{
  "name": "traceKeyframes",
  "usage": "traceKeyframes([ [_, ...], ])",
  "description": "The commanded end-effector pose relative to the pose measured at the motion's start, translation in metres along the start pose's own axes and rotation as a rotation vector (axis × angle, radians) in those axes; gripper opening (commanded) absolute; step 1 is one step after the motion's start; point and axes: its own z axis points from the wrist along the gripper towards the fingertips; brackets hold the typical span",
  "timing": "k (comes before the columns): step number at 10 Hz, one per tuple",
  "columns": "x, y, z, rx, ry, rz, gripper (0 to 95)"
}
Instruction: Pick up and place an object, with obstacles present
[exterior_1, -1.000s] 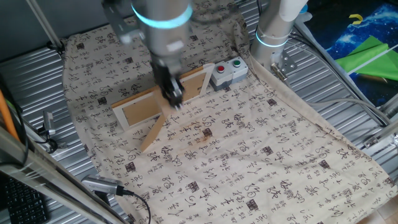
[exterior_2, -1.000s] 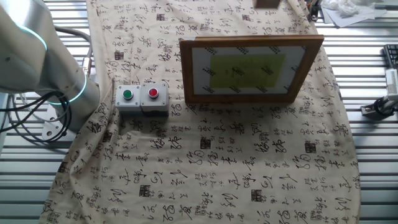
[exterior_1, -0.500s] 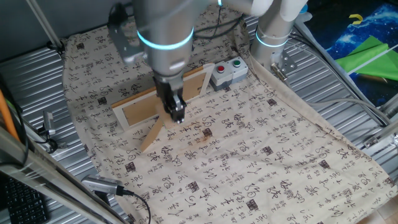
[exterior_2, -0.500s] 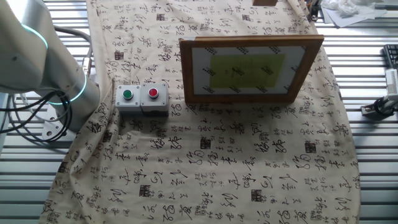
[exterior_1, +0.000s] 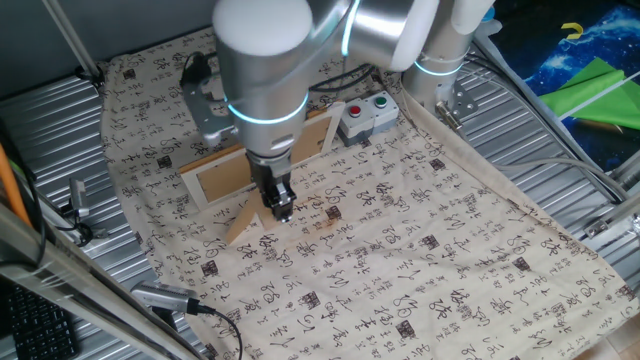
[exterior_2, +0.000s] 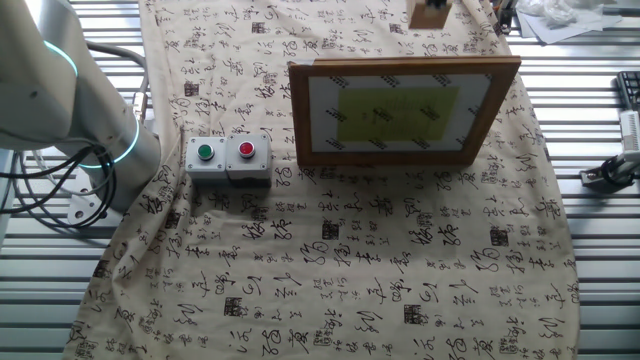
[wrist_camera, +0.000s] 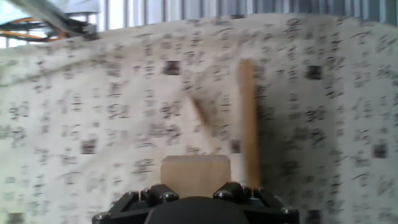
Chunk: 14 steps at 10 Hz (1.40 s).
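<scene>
The small tan wooden block (wrist_camera: 195, 174) sits between the jaws of my gripper (wrist_camera: 195, 194) in the hand view, which is shut on it. In one fixed view the gripper (exterior_1: 281, 208) hangs well above the cloth, just in front of the picture frame (exterior_1: 250, 165) and beside its slanted prop leg (exterior_1: 244, 222). The other fixed view shows the block (exterior_2: 427, 17) at the top edge, behind the upright frame (exterior_2: 400, 108). The prop leg (wrist_camera: 249, 118) is blurred in the hand view, above the block.
A grey box with a green and a red button (exterior_1: 367, 115) stands right of the frame; it also shows in the other fixed view (exterior_2: 228, 158). The printed cloth (exterior_1: 420, 250) covers the table. The arm's base (exterior_1: 440, 60) stands behind the box.
The gripper with the block has moved down and toward the near side, from over the frame's top edge to just in front of it. The block now shows more in the other fixed view.
</scene>
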Motion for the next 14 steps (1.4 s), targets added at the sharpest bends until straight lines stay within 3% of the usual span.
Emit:
traceKeyframes([
  [1, -0.0028, 0.0007, 0.0108, 0.003, -0.005, 0.004, 0.0],
  [8, -0.0031, 0.001, 0.0112, 0.007, -0.004, -0.016, 0.0],
  [11, -0.0031, 0.001, 0.0112, 0.009, -0.022, -0.114, 0.0],
  [14, -0.0031, 0.001, 0.0112, 0.016, -0.003, -0.168, 0.0],
])
